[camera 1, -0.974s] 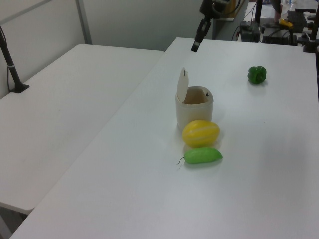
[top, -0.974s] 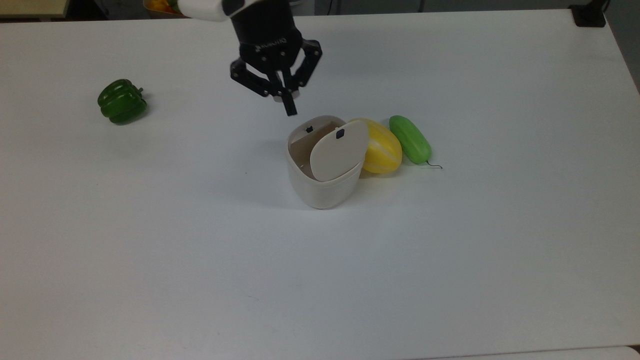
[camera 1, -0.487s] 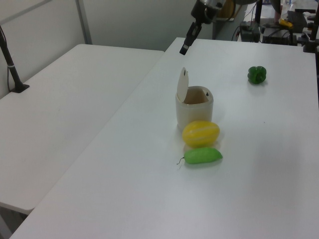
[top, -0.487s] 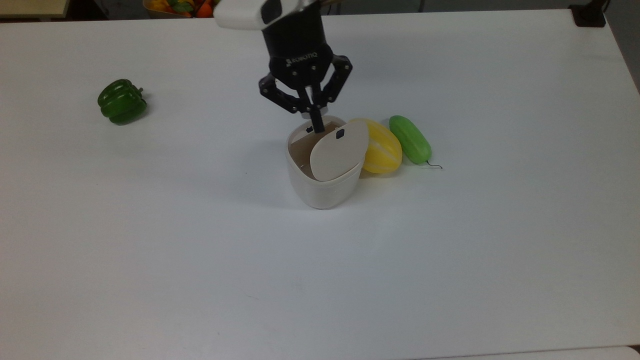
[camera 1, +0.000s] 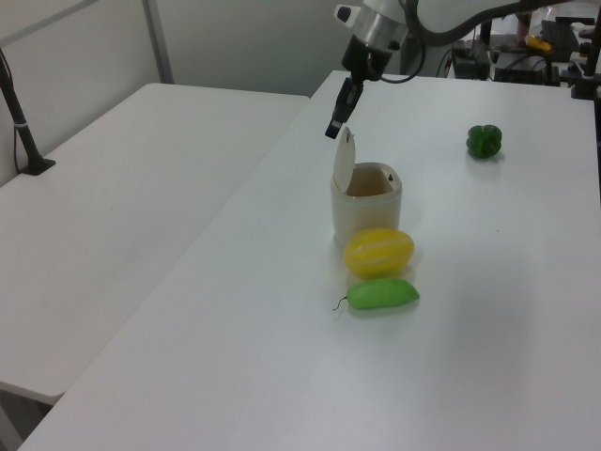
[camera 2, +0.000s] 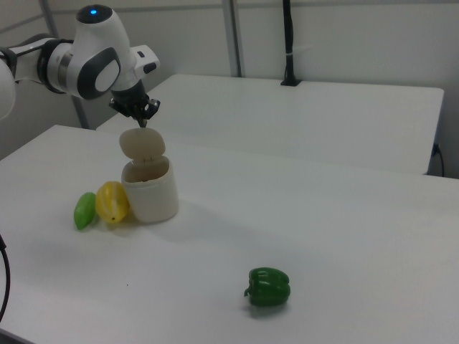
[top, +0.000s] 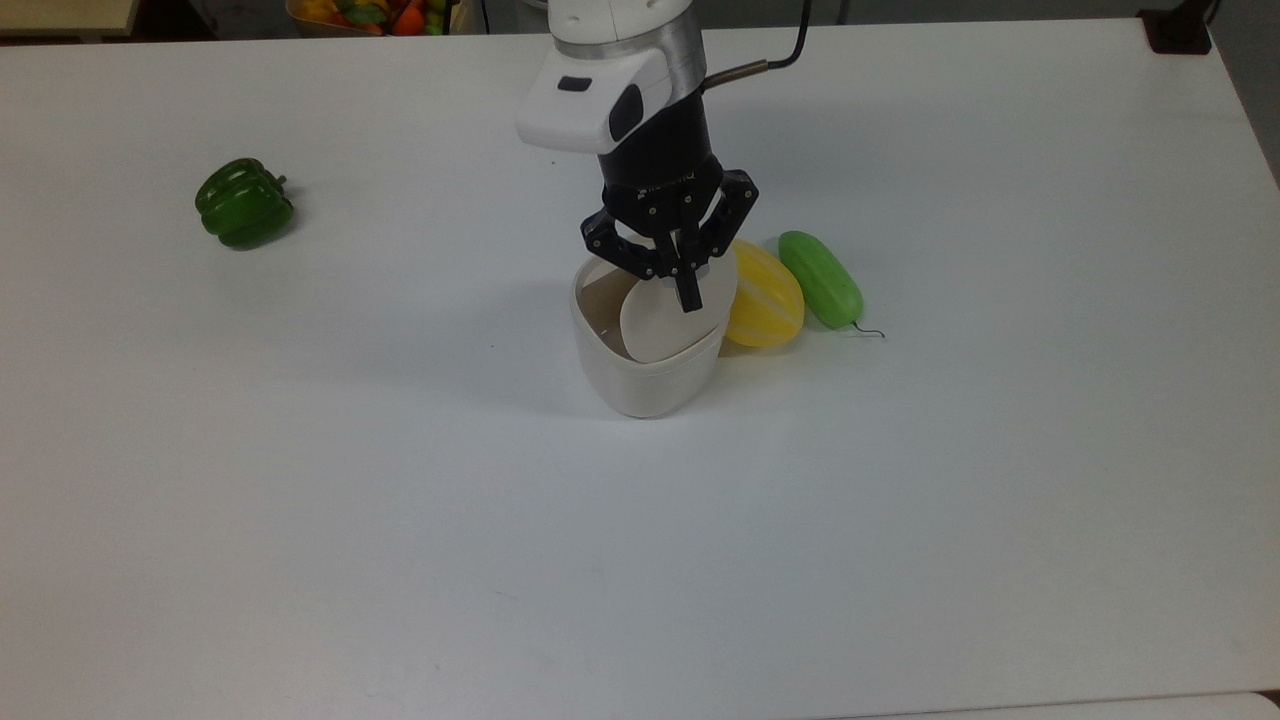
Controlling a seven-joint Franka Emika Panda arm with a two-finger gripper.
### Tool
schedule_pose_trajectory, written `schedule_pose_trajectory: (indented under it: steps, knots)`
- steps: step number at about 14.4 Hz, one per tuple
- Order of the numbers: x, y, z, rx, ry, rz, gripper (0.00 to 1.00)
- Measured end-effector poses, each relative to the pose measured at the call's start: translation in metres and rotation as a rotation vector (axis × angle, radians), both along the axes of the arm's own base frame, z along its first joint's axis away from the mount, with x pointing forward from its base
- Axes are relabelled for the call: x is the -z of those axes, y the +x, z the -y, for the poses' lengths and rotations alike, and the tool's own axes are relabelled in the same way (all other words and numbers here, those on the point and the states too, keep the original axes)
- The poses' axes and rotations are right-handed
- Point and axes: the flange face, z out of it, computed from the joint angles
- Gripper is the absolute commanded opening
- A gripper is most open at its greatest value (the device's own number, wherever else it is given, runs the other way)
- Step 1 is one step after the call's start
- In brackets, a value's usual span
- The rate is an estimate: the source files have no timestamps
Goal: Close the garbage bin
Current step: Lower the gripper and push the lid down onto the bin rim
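Table [top: 300, 500] first: a broad white top, and near its middle stands the garbage bin [top: 645, 375], cream body tapering down, mouth wide open. Its lid [camera 1: 344, 162] stands upright on the hinge, seen almost edge-on in the left view at the bin's left rim, and as a pale oval above the mouth in the right view.

Now the arm [camera 2: 90, 61], white and bulky, reaching in from the far side in the top view, its black wrist tilted down over the bin. At its end the gripper [top: 688, 296] has its fingers pressed together into a single black tip. In the left view that tip hangs just above and on the outer side of the lid's top edge, very near it; whether it already touches, I can't say.

Just beside the bin, on the top view's right, lies a yellow melon [top: 766, 297] touching or nearly touching the wall, then a green cucumber [top: 820, 278] next to that. A green bell pepper [top: 243, 203] sits well apart on the top view's left.

So the step in hand looks like the approach: the closed tip lining up behind the raised lid. The next move, I reckon, calls for a push against the lid's upper edge towards the open mouth, tipping it past upright, then following it down flat onto the rim without shoving the light bin sideways.
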Motion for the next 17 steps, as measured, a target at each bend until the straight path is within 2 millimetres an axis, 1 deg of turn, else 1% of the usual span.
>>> schedule_pose_trajectory:
  steps: [2, 4, 7, 9, 12, 13, 17]
  knots:
    - [0.0, 0.001, 0.001, 0.0, -0.002, 0.002, 0.0]
    - [0.004, -0.001, 0.003, -0.024, -0.013, -0.028, 0.0]
    - [0.015, -0.009, 0.013, -0.093, -0.044, -0.134, 0.0]
    - [0.016, -0.012, 0.021, -0.114, -0.051, -0.178, 0.0]
    - [0.017, -0.014, 0.025, -0.122, -0.056, -0.198, 0.0]
    - [0.021, -0.015, 0.026, -0.127, -0.067, -0.209, 0.0]
    - [0.049, -0.019, 0.029, -0.134, -0.109, -0.261, 0.0]
